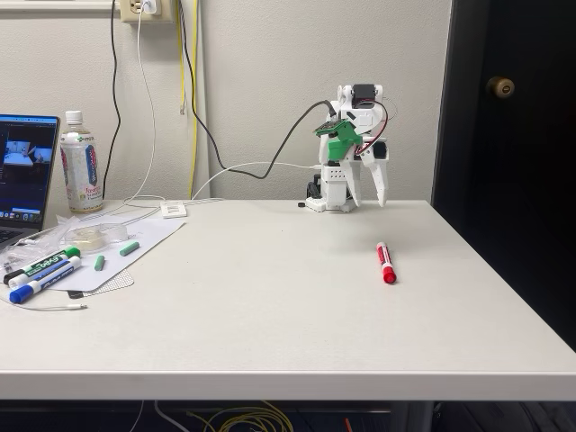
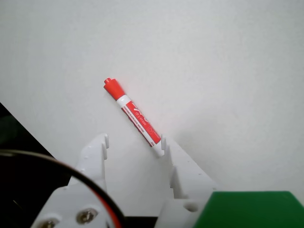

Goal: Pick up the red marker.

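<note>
The red marker (image 1: 385, 262) lies flat on the white table (image 1: 270, 315), right of centre, with its red cap toward the front edge. In the wrist view the red marker (image 2: 133, 114) lies diagonally, cap up-left, and its white tail end sits just by the right fingertip. My gripper (image 1: 367, 200) hangs at the back of the table on the folded white arm, pointing down, behind the marker and above the table. In the wrist view my gripper (image 2: 134, 142) stands open, holding nothing.
At the left are a laptop (image 1: 22, 171), a bottle (image 1: 80, 164), a green-capped marker (image 1: 45, 265), a blue-capped marker (image 1: 40, 282) and small bits on a sheet. Cables run down the wall behind. A dark door (image 1: 508, 108) stands at the right, past the table's edge.
</note>
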Robot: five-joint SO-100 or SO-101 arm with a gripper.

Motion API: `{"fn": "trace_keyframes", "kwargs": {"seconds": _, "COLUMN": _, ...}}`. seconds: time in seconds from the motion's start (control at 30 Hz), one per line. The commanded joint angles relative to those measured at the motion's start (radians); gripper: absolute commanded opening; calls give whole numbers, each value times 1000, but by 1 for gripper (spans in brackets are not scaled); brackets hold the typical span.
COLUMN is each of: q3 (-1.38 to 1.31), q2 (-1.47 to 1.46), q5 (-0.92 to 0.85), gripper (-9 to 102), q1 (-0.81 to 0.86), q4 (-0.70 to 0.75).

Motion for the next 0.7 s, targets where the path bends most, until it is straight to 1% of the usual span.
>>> {"fn": "trace_keyframes", "kwargs": {"seconds": 0.0, "q3": -18, "q2": 67, "q5": 71, "gripper": 26, "q1": -20, "q4": -43}}
{"fn": "trace_keyframes", "kwargs": {"seconds": 0.47, "q3": -106, "q2": 72, "q5": 259, "gripper": 26, "q1": -28, "q4": -112}}
{"fn": "trace_keyframes", "kwargs": {"seconds": 0.67, "q3": -106, "q2": 84, "q5": 313, "gripper": 26, "q1": -40, "q4": -124}}
